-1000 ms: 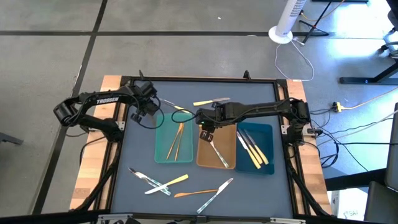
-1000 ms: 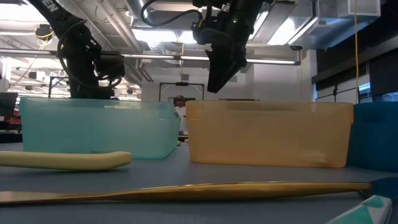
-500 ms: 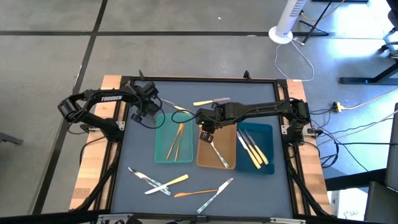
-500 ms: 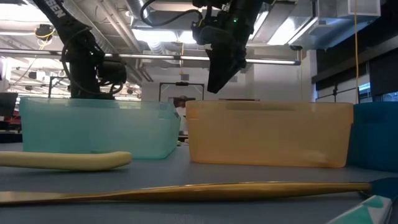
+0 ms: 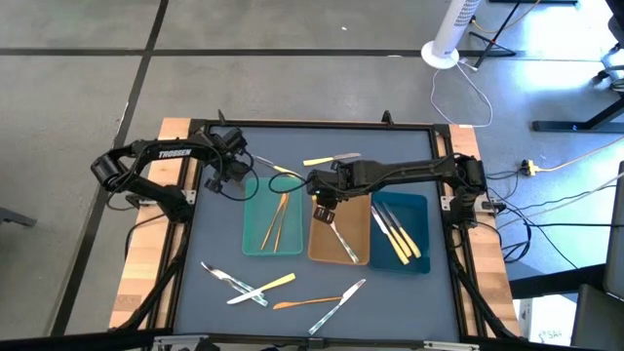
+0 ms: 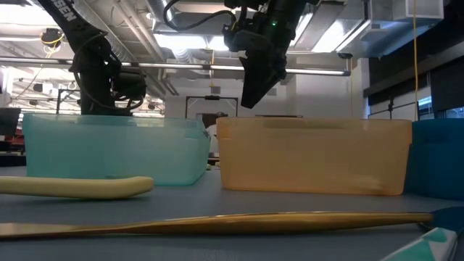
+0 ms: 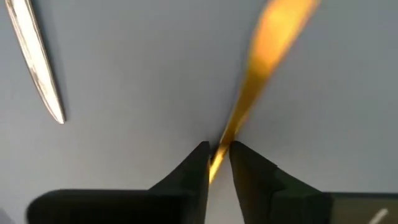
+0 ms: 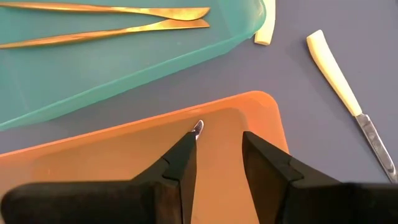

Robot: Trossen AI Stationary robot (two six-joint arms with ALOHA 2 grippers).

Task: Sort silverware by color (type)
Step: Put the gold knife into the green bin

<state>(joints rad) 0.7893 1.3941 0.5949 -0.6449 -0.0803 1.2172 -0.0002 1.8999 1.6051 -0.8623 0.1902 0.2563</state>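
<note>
My left gripper (image 7: 217, 152) points down at the table's far left (image 5: 234, 174) and is closing on a gold utensil (image 7: 261, 56) that lies on the blue-grey mat. A silver utensil (image 7: 37, 62) lies beside it. My right gripper (image 8: 217, 149) hangs open over the tan tray (image 5: 339, 244) with nothing between its fingers. A silver tip (image 8: 198, 128) shows in that tray. The teal tray (image 5: 255, 229) holds two gold utensils (image 8: 106, 18). Yellow-handled utensils (image 5: 398, 232) lie in the dark-blue tray (image 5: 417, 210). In the low view the teal tray (image 6: 109, 148) hides my left gripper. My left gripper is closing on the gold utensil's thin shaft (image 7: 233, 124) with its two fingers, which come from above and point down, across the shaft. The wider end (image 7: 280, 25) stretches away from the fingers. The utensil looks to lie on the mat.
A yellow-handled knife (image 5: 331, 158) lies at the far middle of the table. Several loose utensils (image 5: 244, 285) (image 5: 327, 300) lie near the front edge. In the low view a yellow handle (image 6: 80, 187) and a gold utensil (image 6: 217, 221) lie in front of the trays.
My left arm has shifted slightly and its gripper has tipped a little over the table's far left, and is sinking slowly as it closes.
</note>
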